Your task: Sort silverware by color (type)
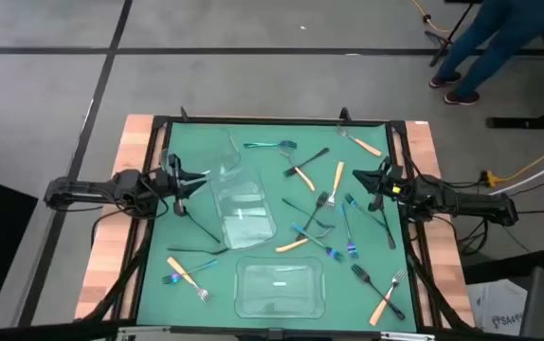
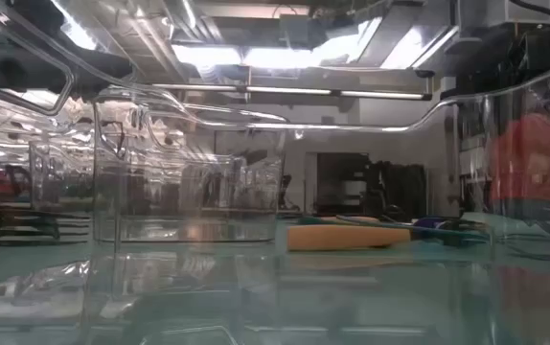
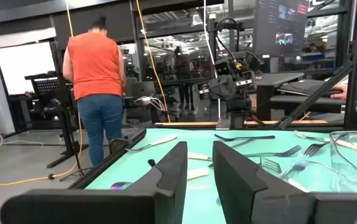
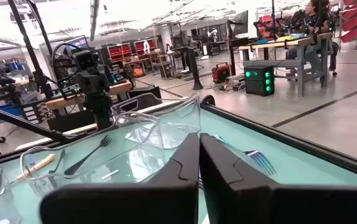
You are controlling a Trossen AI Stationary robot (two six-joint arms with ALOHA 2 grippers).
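Note:
The silverware lies scattered on the green mat (image 1: 158, 284). Orange-handled forks (image 1: 299, 173) (image 1: 384, 301), black forks (image 1: 312, 158) (image 1: 371, 279) and iridescent ones (image 1: 270, 145) (image 1: 348, 248) lie mostly right of centre. A few more (image 1: 182, 272) lie at the near left. My left gripper (image 1: 179, 183) (image 3: 200, 171) hovers at the mat's left side, pointing toward the right, its fingers apart with nothing between them. My right gripper (image 1: 378, 183) (image 4: 199, 163) is at the mat's right side, pointing left and shut on nothing. In the right wrist view, an iridescent fork (image 4: 259, 160) lies just beside the right gripper's fingers.
A clear container (image 1: 244, 204) (image 4: 166, 127) stands mid-table, another (image 1: 280, 287) at the near edge, and a third (image 1: 196, 156) near my left gripper. The mat is framed by a black rail (image 1: 272, 120). A person in an orange top (image 3: 94, 81) stands beyond the table's right side.

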